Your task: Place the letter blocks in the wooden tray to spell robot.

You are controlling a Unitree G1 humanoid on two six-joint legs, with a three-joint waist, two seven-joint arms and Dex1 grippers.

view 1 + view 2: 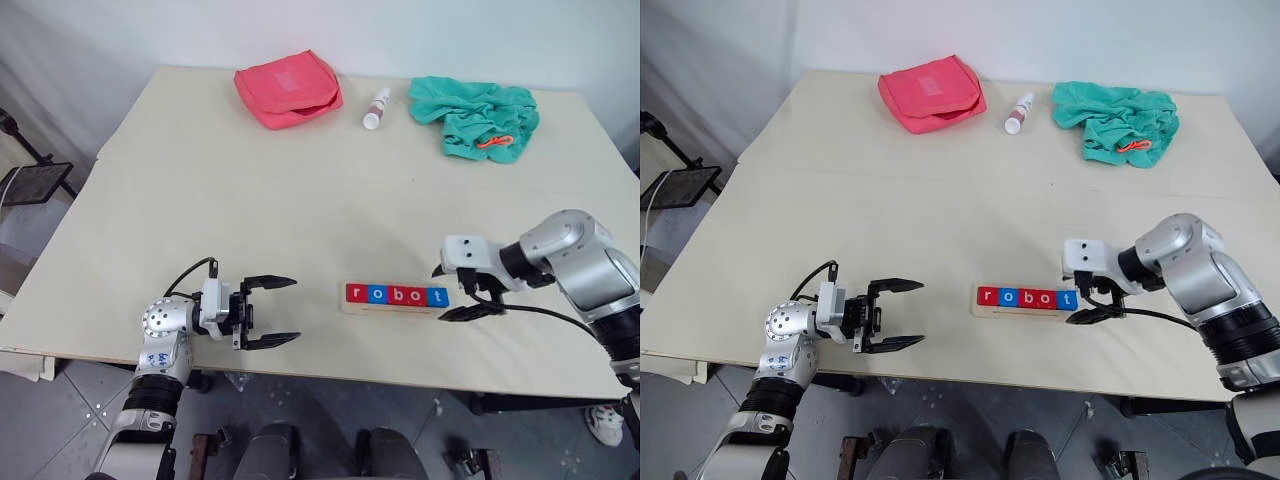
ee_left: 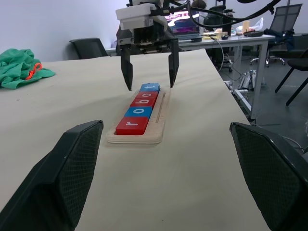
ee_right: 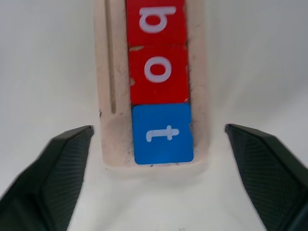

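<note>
Right wrist view shows the right hand (image 3: 156, 168) open, fingers either side of the blue t block, touching nothing. Five letter blocks (image 1: 397, 295) spell robot in the wooden tray (image 1: 395, 308) near the bench's (image 1: 300, 190) front edge. Left hand (image 1: 270, 312) open, empty.

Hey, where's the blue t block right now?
The blue t block sits in the wooden tray at its right end, beside a red o block, near the table's front edge, with the open right gripper straddling that end.
</note>
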